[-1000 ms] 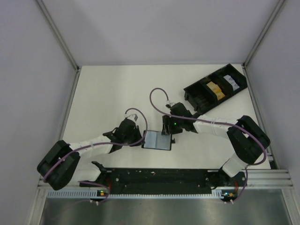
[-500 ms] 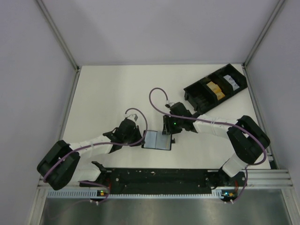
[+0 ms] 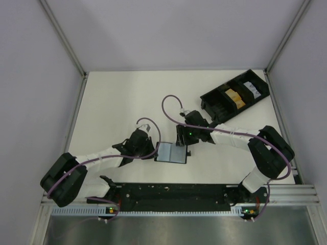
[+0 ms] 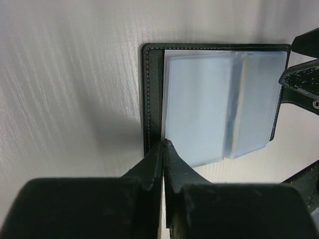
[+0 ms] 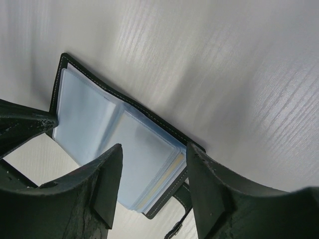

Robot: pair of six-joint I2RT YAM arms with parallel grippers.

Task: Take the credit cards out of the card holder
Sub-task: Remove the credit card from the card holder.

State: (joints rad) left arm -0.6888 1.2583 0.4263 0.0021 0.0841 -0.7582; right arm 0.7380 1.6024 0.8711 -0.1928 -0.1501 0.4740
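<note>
The card holder [image 3: 171,152] lies open on the white table, black cover down and blue-grey plastic sleeves up. It also shows in the left wrist view [image 4: 199,104] and the right wrist view [image 5: 144,154]. My left gripper [image 3: 153,151] is shut, its tips [image 4: 163,143] touching the holder's left cover at its near edge. My right gripper [image 3: 184,146] is open, and its jaws [image 5: 154,148] straddle the sleeves at the holder's right side. A pale yellow card edge [image 5: 170,170] shows between the stacked sleeves. The black tab [image 5: 182,199] sticks out from that edge.
A long black compartmented tray [image 3: 219,104] stands at the back right, holding an orange-yellow item [image 3: 234,97] and a white one [image 3: 250,88]. Grey walls close in the left, back and right. A black rail [image 3: 173,193] runs along the near edge.
My right gripper has stayed still over the holder. The left arm and the holder have not moved.
</note>
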